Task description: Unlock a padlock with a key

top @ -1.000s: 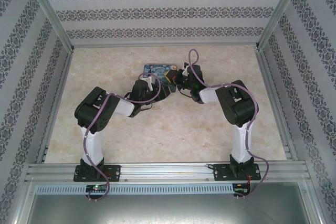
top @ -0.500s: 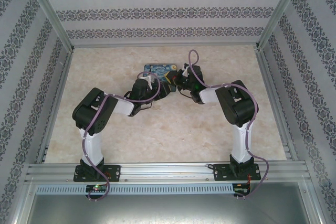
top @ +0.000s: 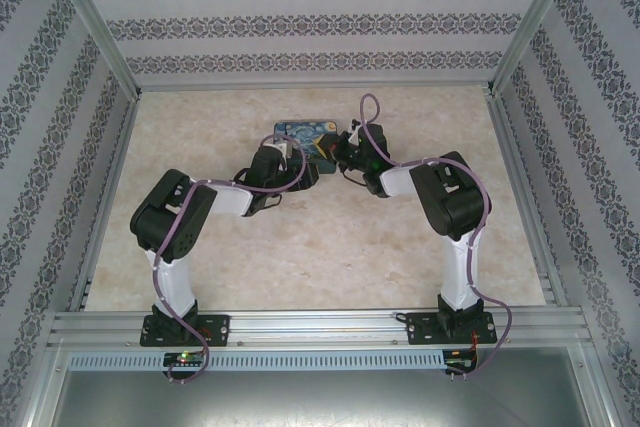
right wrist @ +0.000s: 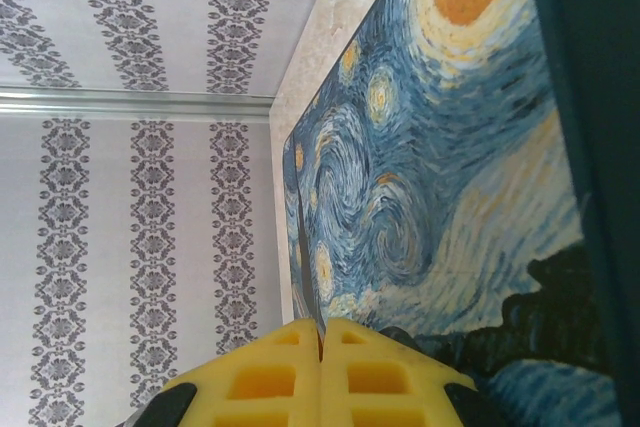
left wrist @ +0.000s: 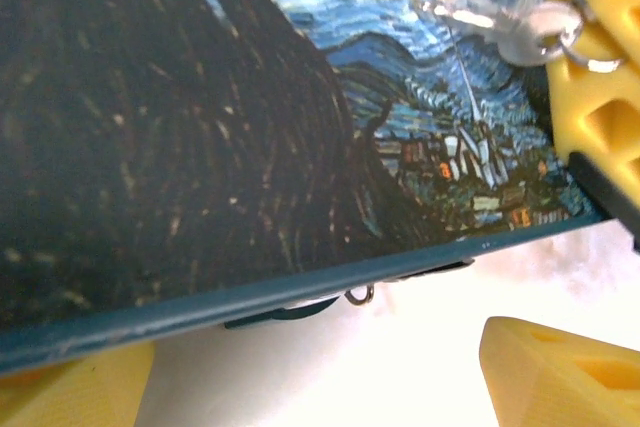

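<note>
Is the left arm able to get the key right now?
Probably not. The key is pinched in the right gripper over the painted box, while the left gripper is open lower down, at the box's front edge.

2 arms (top: pixel 175 287): blk/wht links, purple cables (top: pixel 375 119), yellow fingers (left wrist: pixel 560 372).

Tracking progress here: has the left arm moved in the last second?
Yes. Its elbow swung left toward the left side rail, while the box stayed put.
</note>
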Motion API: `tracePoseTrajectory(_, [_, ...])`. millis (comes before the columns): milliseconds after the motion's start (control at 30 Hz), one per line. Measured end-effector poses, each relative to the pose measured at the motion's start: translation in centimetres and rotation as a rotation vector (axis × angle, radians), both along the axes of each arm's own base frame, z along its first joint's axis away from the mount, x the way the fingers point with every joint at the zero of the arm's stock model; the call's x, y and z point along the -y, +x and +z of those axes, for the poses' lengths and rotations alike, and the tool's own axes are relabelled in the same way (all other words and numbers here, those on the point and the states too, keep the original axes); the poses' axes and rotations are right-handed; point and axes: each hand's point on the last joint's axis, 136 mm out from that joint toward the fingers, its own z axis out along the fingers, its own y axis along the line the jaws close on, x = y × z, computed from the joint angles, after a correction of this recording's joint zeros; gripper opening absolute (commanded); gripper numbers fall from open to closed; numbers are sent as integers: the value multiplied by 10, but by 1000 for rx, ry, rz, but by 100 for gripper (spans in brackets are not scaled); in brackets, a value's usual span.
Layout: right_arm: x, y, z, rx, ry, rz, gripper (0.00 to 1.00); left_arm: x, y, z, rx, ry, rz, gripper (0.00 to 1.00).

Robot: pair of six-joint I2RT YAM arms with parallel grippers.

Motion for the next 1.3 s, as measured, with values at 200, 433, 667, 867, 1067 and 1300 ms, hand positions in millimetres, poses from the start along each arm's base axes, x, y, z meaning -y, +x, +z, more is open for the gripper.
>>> tracePoseTrajectory(200, [3, 8, 0, 4, 4, -10, 0, 4, 2, -4, 18, 58, -78, 83])
tracePoseTrajectory(433, [2, 10, 0, 6, 9, -10, 0, 12, 11, -4, 40, 67, -127, 82])
tracePoseTrajectory(667, [2, 11, 0, 6, 10, -11, 0, 18, 20, -5, 54, 65, -149, 80])
tracePoseTrajectory(867, [2, 11, 0, 6, 10, -11, 0, 19, 23, -6, 75, 88, -166, 79])
tracePoseTrajectory(1067, [2, 11, 0, 6, 10, -11, 0, 19, 24, -9, 106, 140, -179, 79])
tracePoseTrajectory(1300, [2, 10, 0, 6, 10, -11, 0, 21, 24, -10, 117, 157, -191, 78])
